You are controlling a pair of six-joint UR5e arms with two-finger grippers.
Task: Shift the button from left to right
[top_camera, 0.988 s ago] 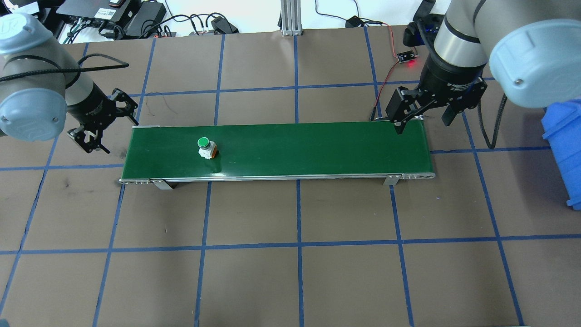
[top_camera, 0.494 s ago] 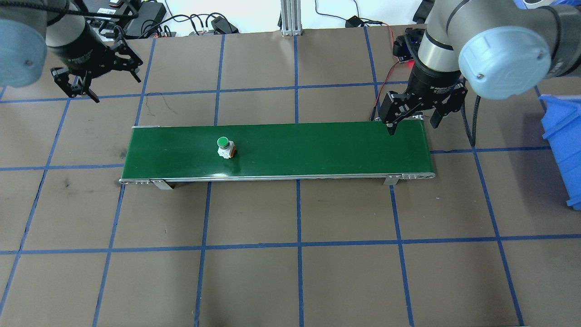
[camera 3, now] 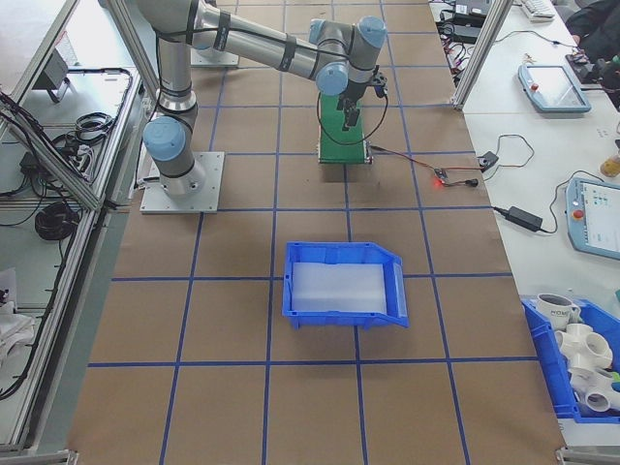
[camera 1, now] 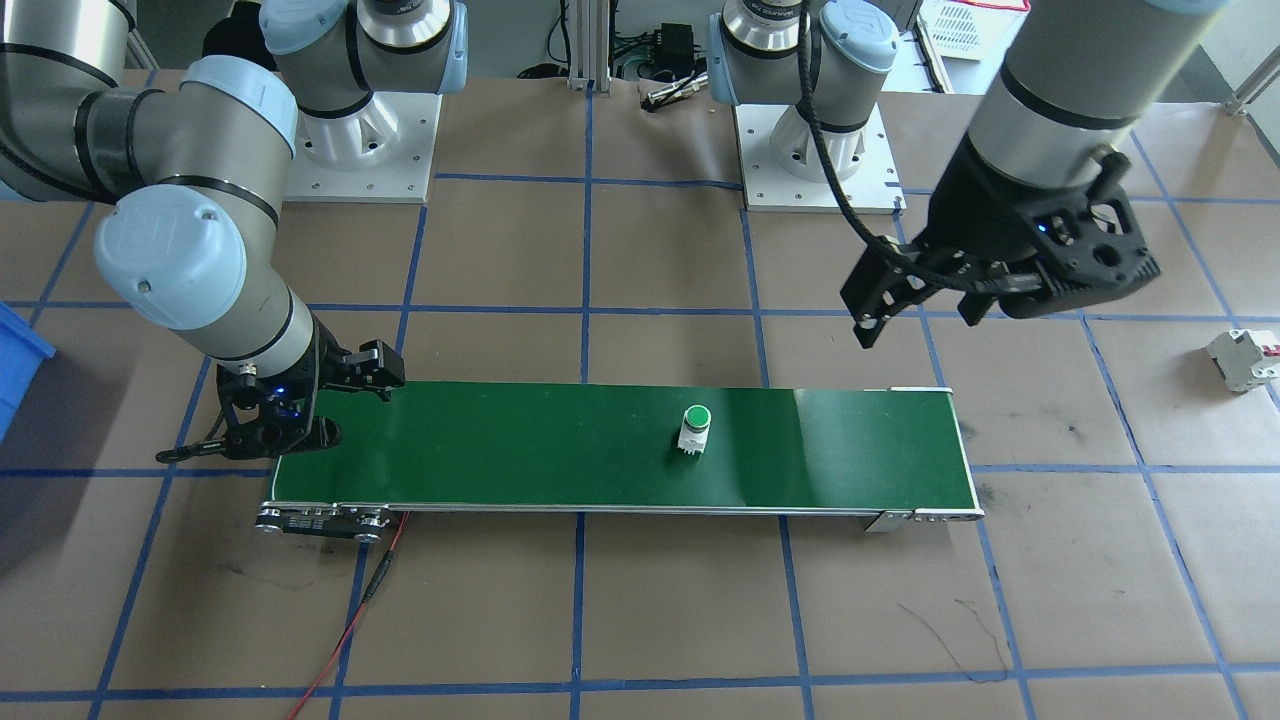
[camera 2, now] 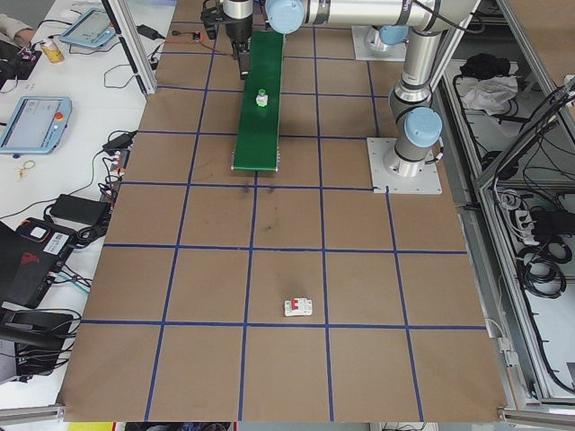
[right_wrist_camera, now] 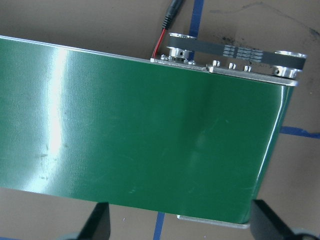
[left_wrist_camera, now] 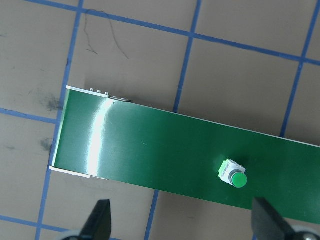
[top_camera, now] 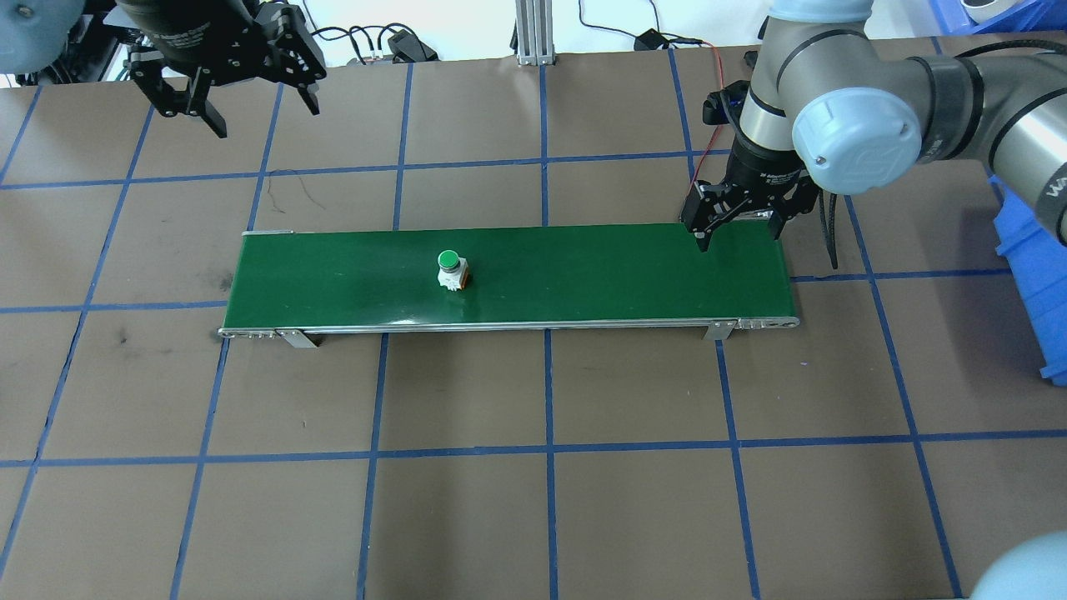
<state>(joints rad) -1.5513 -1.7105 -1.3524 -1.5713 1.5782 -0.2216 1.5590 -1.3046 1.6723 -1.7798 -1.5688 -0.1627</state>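
Observation:
The button point(top_camera: 451, 268), green cap on a white body, stands upright on the green conveyor belt point(top_camera: 583, 275), a little left of its middle; it also shows as button point(camera 1: 695, 428) and button point(left_wrist_camera: 234, 175). My left gripper point(top_camera: 265, 117) hangs open and empty high over the far left of the table, well away from the belt. Its fingers frame the belt's left end in the left wrist view. My right gripper point(top_camera: 738, 237) is open and empty just above the far edge of the belt's right end, its fingertips point(right_wrist_camera: 97, 222) straddling bare belt.
A blue bin point(top_camera: 1034, 250) sits at the table's right edge. A white circuit breaker point(camera 1: 1243, 358) lies on the table far off the belt's left end. A red wire point(top_camera: 708, 142) runs from the belt's right end toward the back.
The button has travelled rightward along the belt. My left gripper has risen and swung to the far left corner. My right gripper has shifted left and lower toward the belt's right end.

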